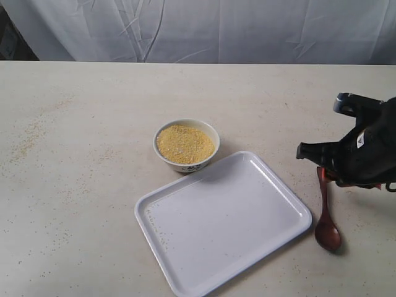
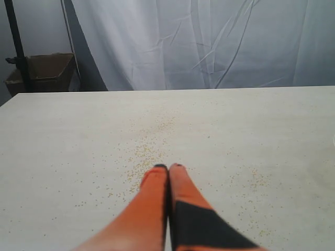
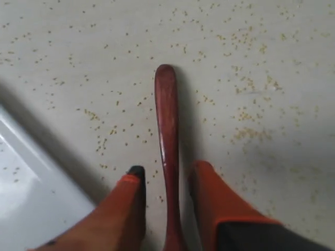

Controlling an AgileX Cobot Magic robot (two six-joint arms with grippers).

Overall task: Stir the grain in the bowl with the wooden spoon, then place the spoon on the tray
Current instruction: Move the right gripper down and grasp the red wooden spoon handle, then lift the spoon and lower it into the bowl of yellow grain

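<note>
1. I am looking at a staged lab-style recording set: a white cloth (image 1: 198, 31) is hanging at twelve o'clock behind the pale table (image 1: 74, 154).
2. A black pole (image 2: 15, 47) and cardboard box (image 2: 42, 73) are standing beyond it.

White bowl (image 1: 179, 166) of grain (image 1: 185, 143) beside tray (image 1: 229, 216); wooden spoon (image 1: 323, 207) flat, apart.

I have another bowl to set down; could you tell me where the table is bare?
Widest: the table left of the bowl and tray, only stray grains there. Also the strip between bowl and curtain. Crowded right of the tray, where the right fingers straddle the spoon.
</note>
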